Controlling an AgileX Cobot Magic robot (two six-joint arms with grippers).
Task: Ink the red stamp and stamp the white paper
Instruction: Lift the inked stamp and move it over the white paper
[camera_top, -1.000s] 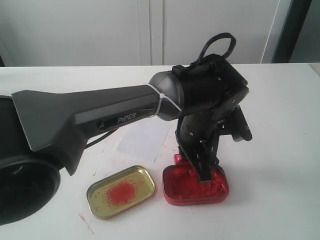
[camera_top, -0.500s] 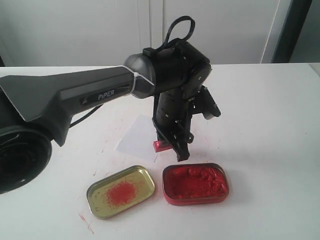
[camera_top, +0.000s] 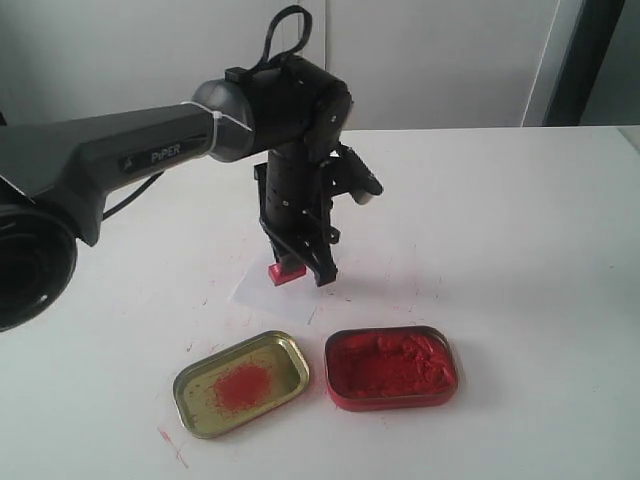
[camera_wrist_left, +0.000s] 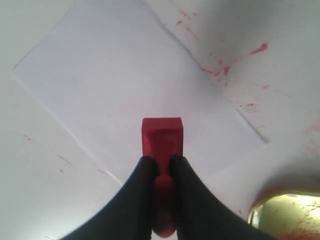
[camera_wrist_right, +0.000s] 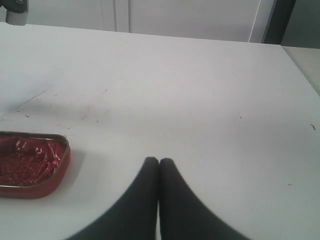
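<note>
Left wrist view: our left gripper (camera_wrist_left: 159, 162) clamps the red stamp (camera_wrist_left: 162, 135) over the white paper (camera_wrist_left: 125, 85); our right gripper (camera_wrist_right: 159, 162) sits closed.

A small solid red stamp (camera_top: 286, 272) (camera_wrist_left: 161, 137), T-shaped, is held upright by its narrow stem in the left pincer (camera_wrist_left: 161, 161), its square face pointing down over a thin white paper (camera_top: 255, 290) (camera_wrist_left: 125, 85). Whether they touch is unclear. The paper lies flat near the middle of the surface (camera_top: 500, 220), with its edges at an angle to the surface's edges.

white paper (camera_top: 256, 291) half hidden, gold lid (camera_wrist_left: 289, 218) cropped
</note>
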